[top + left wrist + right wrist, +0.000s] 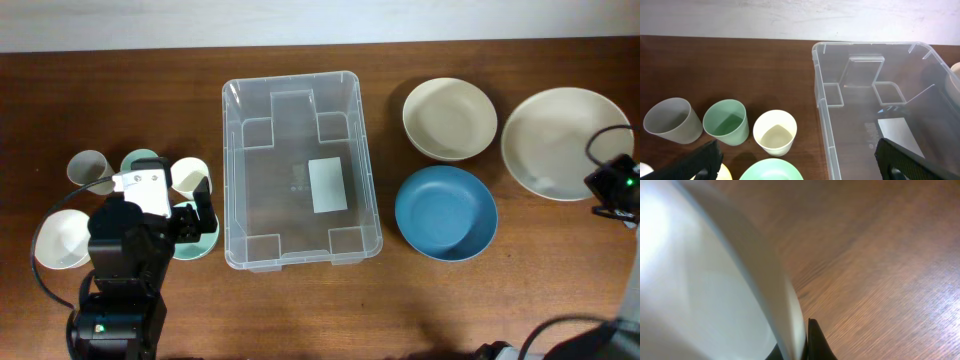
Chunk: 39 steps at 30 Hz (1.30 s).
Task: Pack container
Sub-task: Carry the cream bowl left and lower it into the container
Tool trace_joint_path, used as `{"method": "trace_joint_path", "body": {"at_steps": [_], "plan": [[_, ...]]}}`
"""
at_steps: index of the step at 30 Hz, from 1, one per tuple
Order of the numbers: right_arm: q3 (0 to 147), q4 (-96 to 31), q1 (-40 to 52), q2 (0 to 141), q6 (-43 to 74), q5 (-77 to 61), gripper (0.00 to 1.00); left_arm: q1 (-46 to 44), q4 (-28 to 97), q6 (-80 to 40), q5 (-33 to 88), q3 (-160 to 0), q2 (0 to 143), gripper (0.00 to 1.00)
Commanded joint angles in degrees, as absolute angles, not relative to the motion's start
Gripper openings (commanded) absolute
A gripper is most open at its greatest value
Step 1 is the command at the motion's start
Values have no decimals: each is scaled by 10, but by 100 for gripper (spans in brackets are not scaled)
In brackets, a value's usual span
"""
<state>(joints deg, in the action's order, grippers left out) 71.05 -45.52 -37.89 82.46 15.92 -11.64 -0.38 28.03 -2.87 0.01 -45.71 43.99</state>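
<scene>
The clear plastic container (232,150) lies open and empty in the middle of the table, with a white label on its base; it also shows in the left wrist view (822,95). My left gripper (195,215) is open above a pale green bowl (771,170), left of the container. My right gripper (596,190) is at the far right. In the right wrist view its fingers (800,340) are closed on the rim of the large cream bowl (715,280), which is also in the overhead view (555,140).
A grey cup (88,168), a green cup (140,160) and a cream cup (188,176) stand left of the container, with a small white bowl (62,240) nearer the front. A cream bowl (449,118) and a blue bowl (445,212) sit to its right.
</scene>
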Motion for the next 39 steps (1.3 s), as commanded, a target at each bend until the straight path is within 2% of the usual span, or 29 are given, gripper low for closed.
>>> {"method": "trace_joint_path", "body": {"at_steps": [1,5,12,17,24,29,37,38,39], "plan": [[760,-480,-309,784,104,-122,4,-1,279,-34,2,-467,438,100],[849,-541,-172,782,79,-112,4,-1,281,-34,2,-467,438,100],[950,-546,62,824,79,-70,4,-1,283,-34,2,-467,438,100],[1002,-542,169,911,79,-33,4,-1,283,-34,2,-467,439,100],[1127,-542,229,1089,84,-31,4,-1,293,-34,2,-467,449,100],[1176,-535,233,1213,86,-58,4,-1,293,-34,2,-467,466,100],[1176,-535,233,1280,94,-64,4,-1,292,-34,2,-467,476,100],[1176,-531,233,1280,94,-64,5,-1,292,-34,2,-467,476,100],[1176,-531,233,1280,94,-64,18,-1,292,-34,2,-467,476,100]]}}
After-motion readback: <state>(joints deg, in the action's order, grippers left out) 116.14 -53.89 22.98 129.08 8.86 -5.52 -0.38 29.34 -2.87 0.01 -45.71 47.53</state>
